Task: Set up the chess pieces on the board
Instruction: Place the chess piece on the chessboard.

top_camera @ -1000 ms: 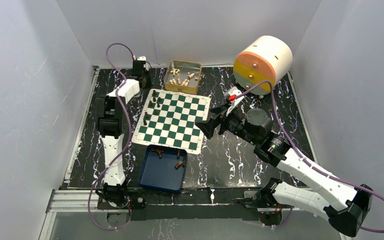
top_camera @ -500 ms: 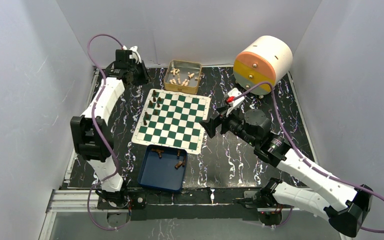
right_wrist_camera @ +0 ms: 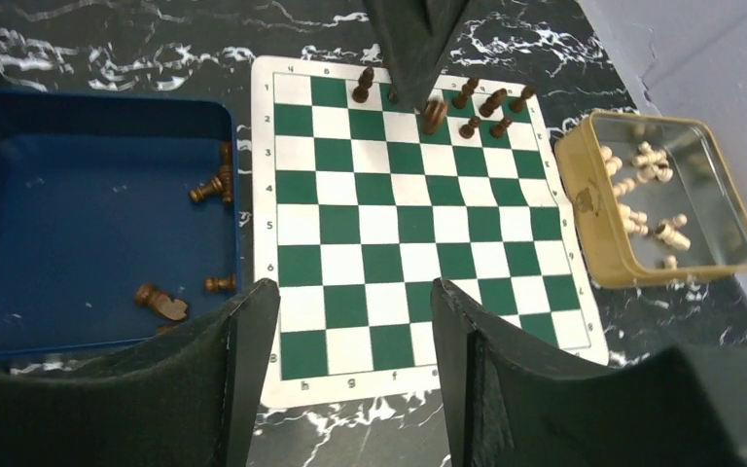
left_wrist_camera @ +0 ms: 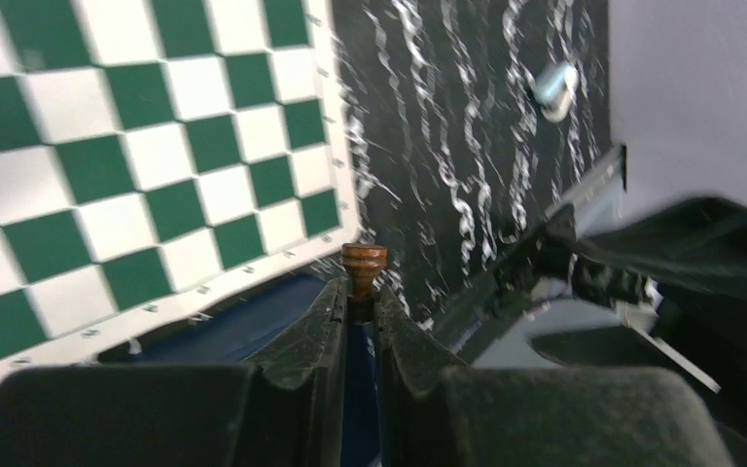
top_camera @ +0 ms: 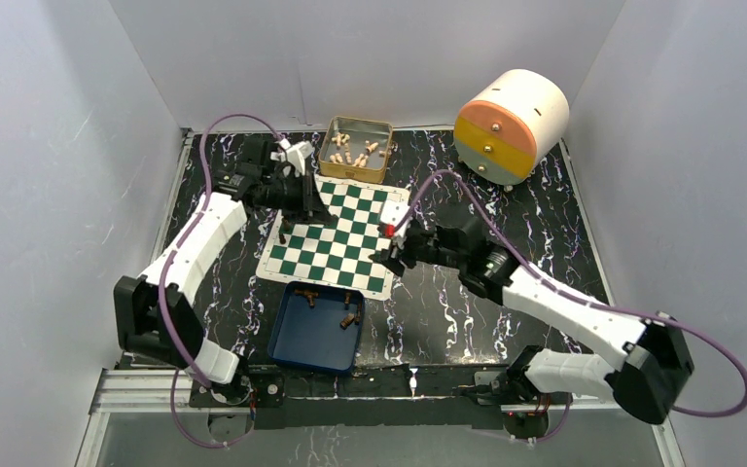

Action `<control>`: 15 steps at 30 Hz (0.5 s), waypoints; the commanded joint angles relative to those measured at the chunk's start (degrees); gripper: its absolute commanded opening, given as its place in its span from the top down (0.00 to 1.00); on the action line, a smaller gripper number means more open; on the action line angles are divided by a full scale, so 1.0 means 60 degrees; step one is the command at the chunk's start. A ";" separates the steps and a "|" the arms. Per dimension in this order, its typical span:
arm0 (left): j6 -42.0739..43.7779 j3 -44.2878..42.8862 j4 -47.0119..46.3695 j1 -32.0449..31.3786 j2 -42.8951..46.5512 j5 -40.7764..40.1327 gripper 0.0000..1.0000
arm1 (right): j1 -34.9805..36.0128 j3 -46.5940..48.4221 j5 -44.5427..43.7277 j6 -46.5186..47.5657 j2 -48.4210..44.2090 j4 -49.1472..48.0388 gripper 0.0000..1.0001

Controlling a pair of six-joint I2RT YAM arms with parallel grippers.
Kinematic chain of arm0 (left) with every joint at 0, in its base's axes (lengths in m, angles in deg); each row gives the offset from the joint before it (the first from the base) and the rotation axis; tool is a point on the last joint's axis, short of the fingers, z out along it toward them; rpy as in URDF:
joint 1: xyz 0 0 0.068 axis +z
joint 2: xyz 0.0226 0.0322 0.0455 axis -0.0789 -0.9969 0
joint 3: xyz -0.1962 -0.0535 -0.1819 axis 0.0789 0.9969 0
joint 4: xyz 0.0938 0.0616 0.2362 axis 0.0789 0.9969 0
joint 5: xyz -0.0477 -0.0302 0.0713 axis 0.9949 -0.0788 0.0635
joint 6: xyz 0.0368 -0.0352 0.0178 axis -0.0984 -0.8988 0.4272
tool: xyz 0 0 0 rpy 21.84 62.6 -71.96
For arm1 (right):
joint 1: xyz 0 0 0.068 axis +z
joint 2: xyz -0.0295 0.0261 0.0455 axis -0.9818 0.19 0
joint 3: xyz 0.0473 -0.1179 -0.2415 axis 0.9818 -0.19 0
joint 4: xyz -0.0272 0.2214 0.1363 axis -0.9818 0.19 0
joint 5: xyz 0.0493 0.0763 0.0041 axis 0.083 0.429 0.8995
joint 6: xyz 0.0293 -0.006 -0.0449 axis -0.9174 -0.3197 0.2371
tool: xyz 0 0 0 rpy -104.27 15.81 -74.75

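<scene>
Jaws of our left gripper (left_wrist_camera: 358, 304) clench one dark piece (left_wrist_camera: 364, 263) by its head, base exposed, probably for upright placement. We hold it over the board (top_camera: 342, 238) near the standing pieces (right_wrist_camera: 477, 97). Right gripper (right_wrist_camera: 350, 292) gapes, empty.

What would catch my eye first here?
Probably the flat green-and-white checkered chess mat in the middle of the black marbled table, and the big cream, orange and yellow drum at the far right corner. The left gripper pinches a tiny dark-brown wooden chess piece over the middle of the mat.
</scene>
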 commanded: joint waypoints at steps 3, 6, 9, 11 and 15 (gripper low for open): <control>-0.0259 0.0650 0.0141 -0.1163 0.1008 0.1443 1.00 | 0.0014 0.0855 0.1290 0.2549 0.1071 -0.0777 0.38; -0.0266 0.0908 0.0146 -0.1251 0.1164 0.1937 1.00 | 0.0014 0.0901 0.1730 0.3184 0.1376 -0.0845 0.39; -0.0261 0.1026 0.0181 -0.1260 0.1313 0.2097 1.00 | 0.0016 0.1013 0.2005 0.3692 0.1626 -0.0611 0.37; -0.0221 0.1036 0.0227 -0.1273 0.1317 0.2231 1.00 | 0.0017 0.1008 0.2241 0.3920 0.1657 -0.0619 0.37; -0.0188 0.0988 0.0327 -0.1272 0.1200 0.2357 1.00 | 0.0065 0.1058 0.2351 0.4153 0.1710 -0.0688 0.37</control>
